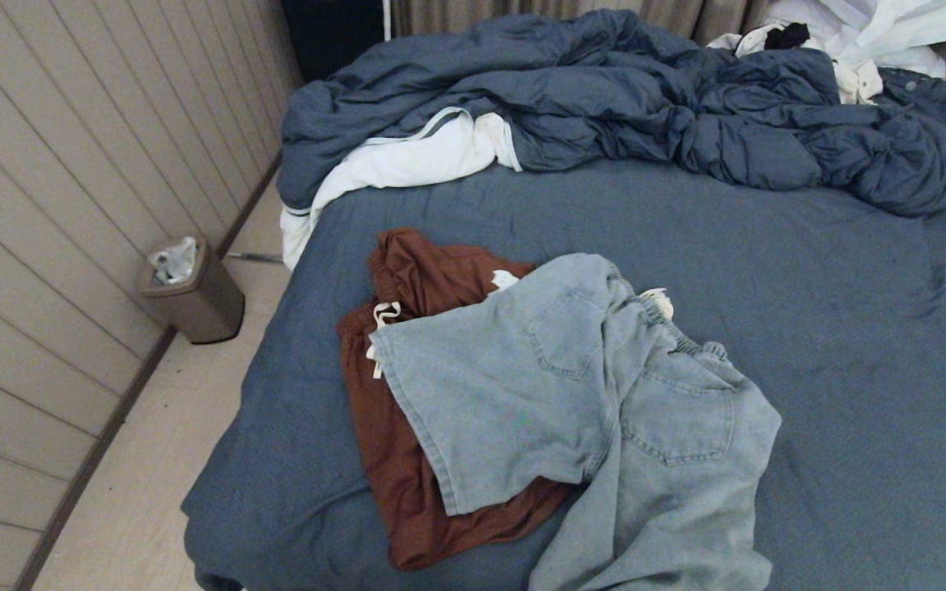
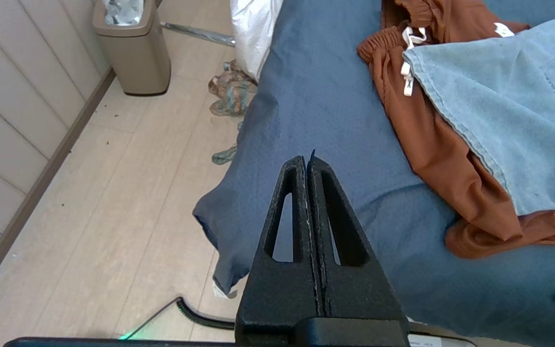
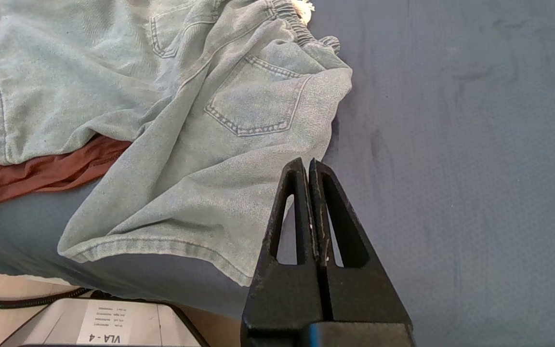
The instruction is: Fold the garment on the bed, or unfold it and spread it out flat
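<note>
On the bed (image 1: 851,328), two shorts: denim (image 1: 571,394), rust (image 1: 407,443).

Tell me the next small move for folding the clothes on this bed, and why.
Probably open the right gripper and reach for the denim shorts. Both grippers are shut and empty, the left gripper over bare sheet near the bed edge. The denim shorts lie crumpled on top of the brown shorts, so they likely need handling first, and their hem lies nearest the right gripper.
</note>
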